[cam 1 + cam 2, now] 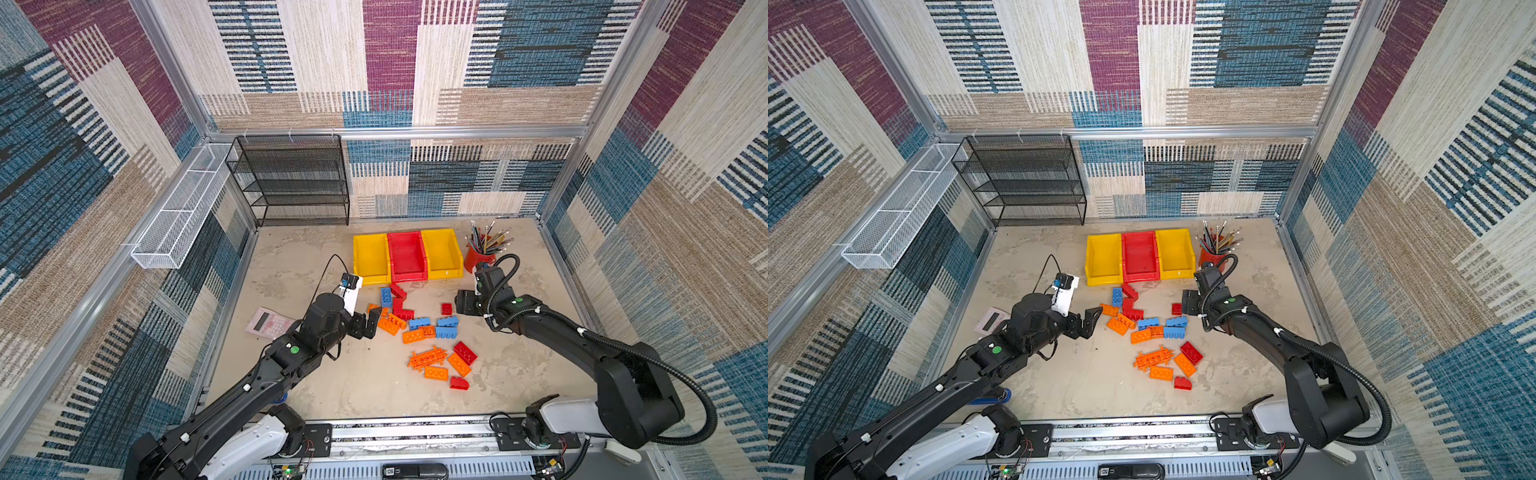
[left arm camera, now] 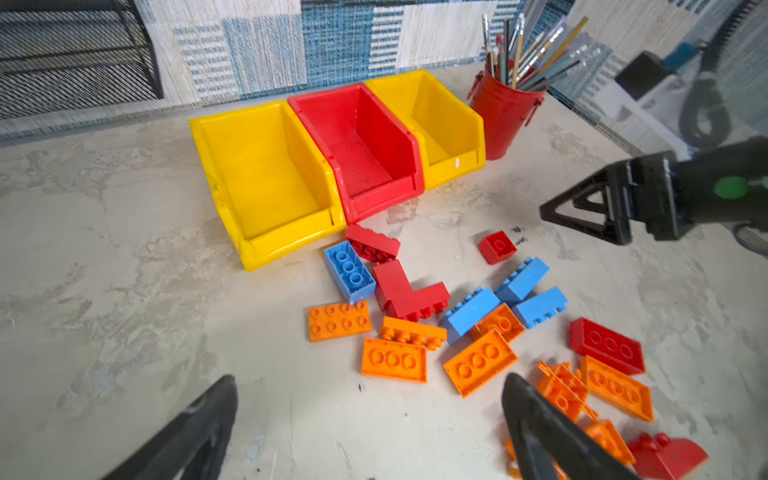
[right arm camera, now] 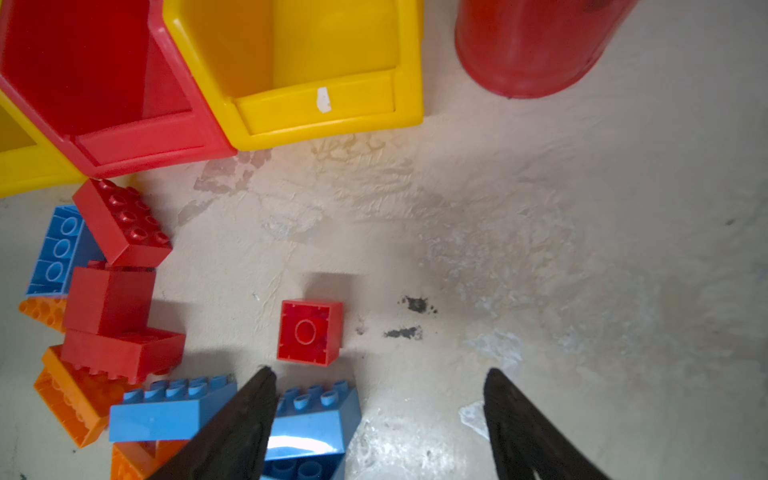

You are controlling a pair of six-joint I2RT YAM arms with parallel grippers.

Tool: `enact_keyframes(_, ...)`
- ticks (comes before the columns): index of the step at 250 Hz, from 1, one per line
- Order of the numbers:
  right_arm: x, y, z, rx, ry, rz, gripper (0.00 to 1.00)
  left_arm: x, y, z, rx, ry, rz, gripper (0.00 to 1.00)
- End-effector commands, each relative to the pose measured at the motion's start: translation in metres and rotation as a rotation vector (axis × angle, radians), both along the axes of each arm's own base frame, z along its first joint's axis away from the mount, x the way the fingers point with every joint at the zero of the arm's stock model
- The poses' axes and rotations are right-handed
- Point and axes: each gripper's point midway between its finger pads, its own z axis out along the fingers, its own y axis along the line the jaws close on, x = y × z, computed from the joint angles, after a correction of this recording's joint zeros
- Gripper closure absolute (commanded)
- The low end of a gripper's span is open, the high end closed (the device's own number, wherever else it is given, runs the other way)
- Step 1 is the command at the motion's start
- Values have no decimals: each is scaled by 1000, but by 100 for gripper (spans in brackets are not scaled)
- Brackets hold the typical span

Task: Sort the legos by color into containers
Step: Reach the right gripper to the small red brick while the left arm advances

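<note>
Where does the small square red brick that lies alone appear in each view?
In both top views: small red brick lies alone, right of the brick pile.
Left wrist: brick apart from that pile, hollow side up.
Right wrist: brick just ahead of the right claw.
Shared landmark: yellow bin with white mark.

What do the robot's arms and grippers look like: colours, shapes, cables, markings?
The left arm and right arm are black with white base segments; each bears a green dot near the wrist. A ribbed black hose follows the right arm; a thin black cable rises from the left wrist's white camera mount. The fingers are black, pointed triangles.
</note>
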Motion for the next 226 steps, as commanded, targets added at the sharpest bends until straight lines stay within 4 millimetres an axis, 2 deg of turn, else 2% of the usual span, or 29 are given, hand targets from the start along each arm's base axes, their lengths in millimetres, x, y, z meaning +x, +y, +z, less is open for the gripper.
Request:
enact_keyframes(1,-1,10,-5,34,50,2,23,-6,5,-7,8,6,35,0)
enact_keyframes(35,3,25,-8,55,79,32,24,-8,2,-8,7,2,29,0)
enact_keyframes(66,6,27,-15,24,111,23,25,-5,-1,-8,18,-2,32,0)
enact_keyframes(95,10,34,-19,32,130,43,32,1,-3,-6,28,-9,44,0)
enact_keyframes(141,11,36,-29,-1,161,15,33,9,-11,-5,52,-18,29,0)
enact_keyframes(167,12,45,-32,-3,163,33,34,12,-15,-4,51,-25,19,0)
enact_keyframes(226,15,46,-48,-48,205,7,45,16,-16,-3,53,-42,21,0)
